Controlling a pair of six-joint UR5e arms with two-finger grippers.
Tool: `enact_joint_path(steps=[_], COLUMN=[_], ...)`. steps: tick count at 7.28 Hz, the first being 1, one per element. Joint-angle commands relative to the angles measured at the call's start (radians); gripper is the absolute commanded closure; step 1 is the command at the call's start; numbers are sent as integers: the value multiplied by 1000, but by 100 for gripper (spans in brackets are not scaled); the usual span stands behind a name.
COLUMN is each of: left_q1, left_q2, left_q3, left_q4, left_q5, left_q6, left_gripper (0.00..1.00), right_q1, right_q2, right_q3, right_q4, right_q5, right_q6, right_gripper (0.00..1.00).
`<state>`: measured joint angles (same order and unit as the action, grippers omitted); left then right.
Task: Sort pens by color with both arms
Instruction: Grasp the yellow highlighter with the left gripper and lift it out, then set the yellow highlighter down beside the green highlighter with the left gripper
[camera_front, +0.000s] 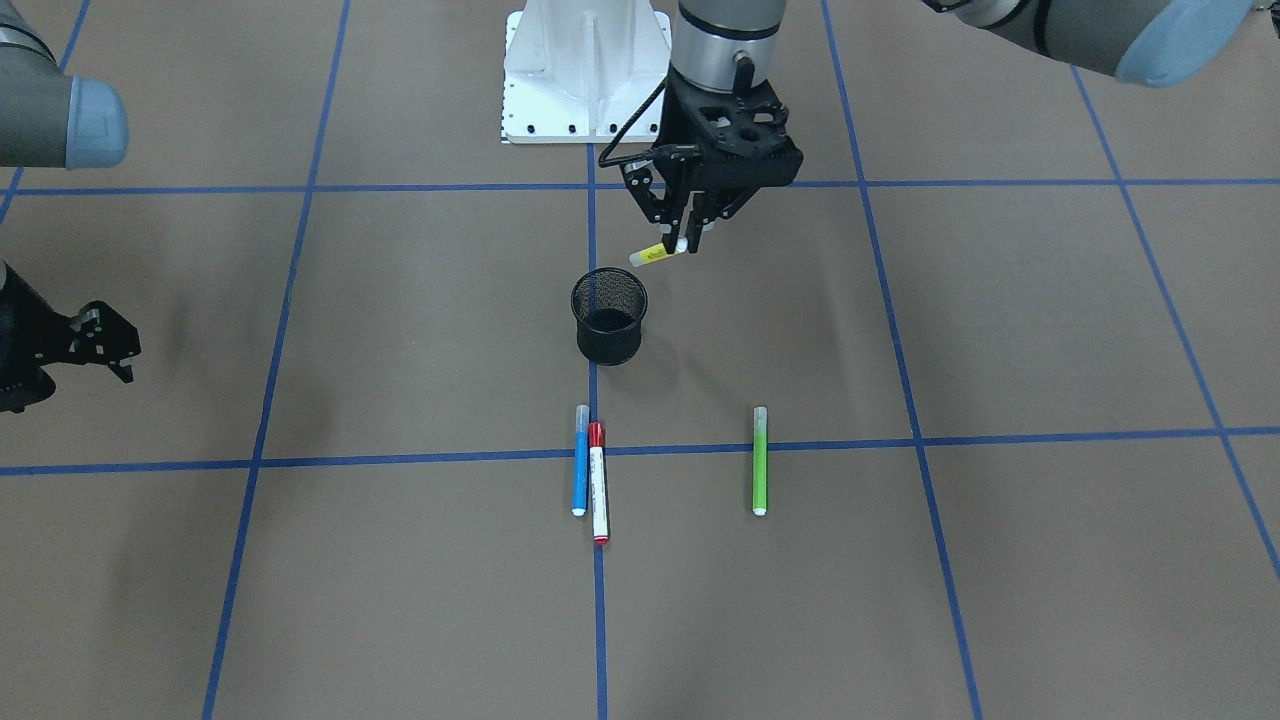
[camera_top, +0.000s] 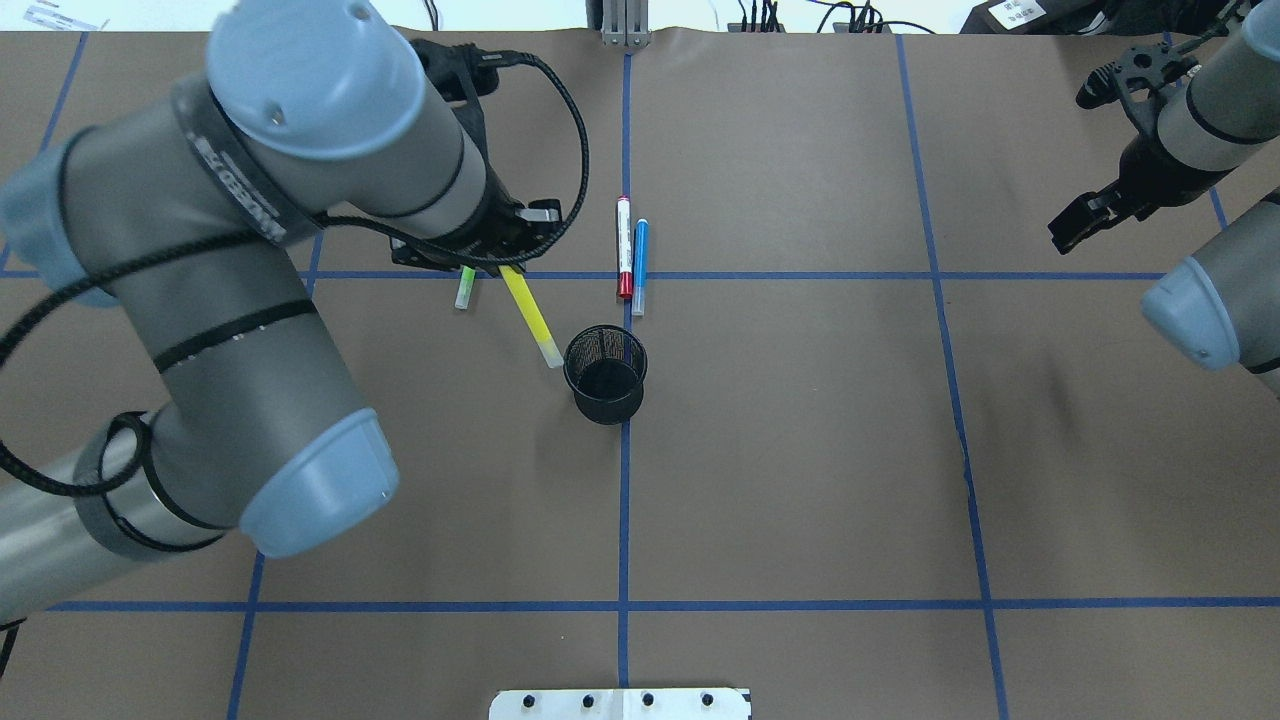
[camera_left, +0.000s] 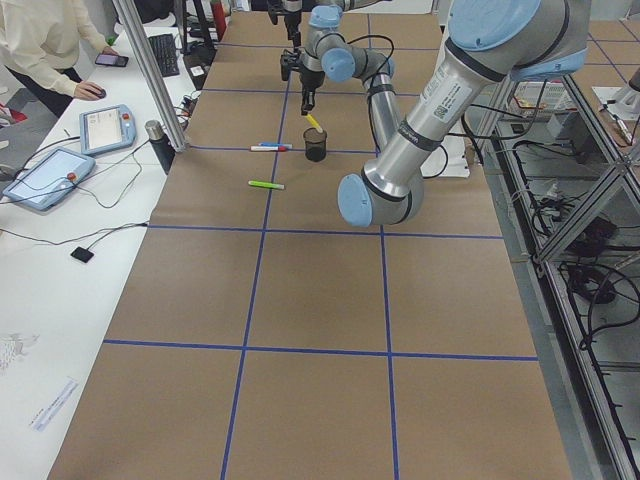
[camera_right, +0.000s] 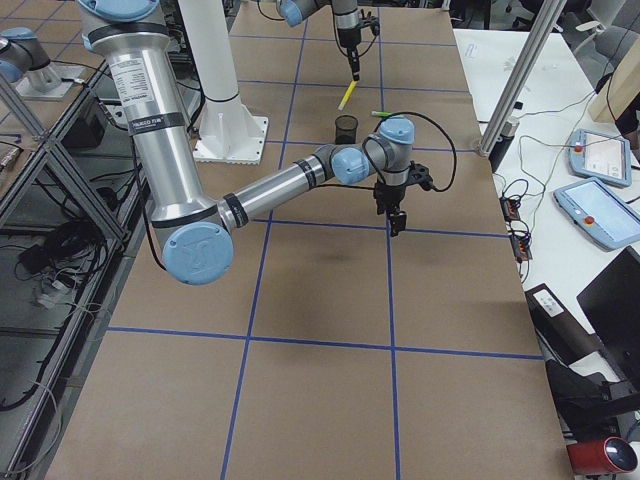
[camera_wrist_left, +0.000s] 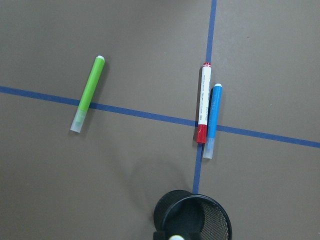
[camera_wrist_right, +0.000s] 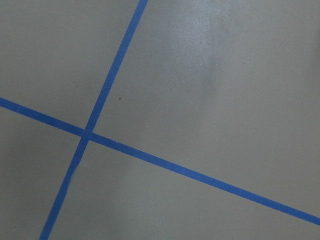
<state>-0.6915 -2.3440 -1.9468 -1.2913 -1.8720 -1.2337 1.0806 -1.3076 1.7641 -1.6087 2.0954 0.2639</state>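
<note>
**Asker:** Brown paper table (camera_front: 1000, 320) with blue tape lines (camera_front: 450, 187). Where do your arms stand on it?

**Robot:** My left arm (camera_top: 250, 300) reaches in toward the black wire-mesh cup (camera_front: 610, 340). My right arm (camera_top: 1210, 290) is well apart from the cup, off on my right.

**Asker:** And the jaws?

**Robot:** My left gripper (camera_front: 690, 238) is clamped on the yellow marker pen with the translucent cap (camera_front: 655, 255), raised off the paper above the cup. The pen slants down from my grip, capped end lowest, close by the cup's rim. Whether it is over the opening I cannot tell. My right gripper (camera_top: 1072, 228) hangs over the paper, far from the cup, and its jaws stand fully open.

**Asker:** The other pens?

**Robot:** All three lie flat on the paper, beyond the cup from my base. The white-barrelled pen with the red cap (camera_front: 598, 485) and the blue pen (camera_front: 580, 460) lie side by side, just beyond the cup. The green pen (camera_front: 760, 462) lies parallel to them, farther from the cup on my left.
</note>
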Motion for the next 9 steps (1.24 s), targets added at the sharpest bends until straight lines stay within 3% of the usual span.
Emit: enact_joint_path(steps=[1, 3, 6, 9], left_q1=[-107, -140, -172, -197], left_q2=[6, 6, -1, -15], left_q3=[75, 190, 378, 532], left_q4=[52, 50, 32, -92], left_q5=[-103, -163, -171, -171], left_q6=[234, 386, 575, 573], left_gripper=[100, 100, 100, 100], right_q1=[-1, -1, 1, 1], right_q2=[1, -2, -2, -7], right_q3=[-2, -6, -12, -11], right_q4=[-2, -2, -2, -2], right_q5=[0, -2, 0, 6], right_q6=[1, 0, 0, -2], right_gripper=[1, 1, 1, 1])
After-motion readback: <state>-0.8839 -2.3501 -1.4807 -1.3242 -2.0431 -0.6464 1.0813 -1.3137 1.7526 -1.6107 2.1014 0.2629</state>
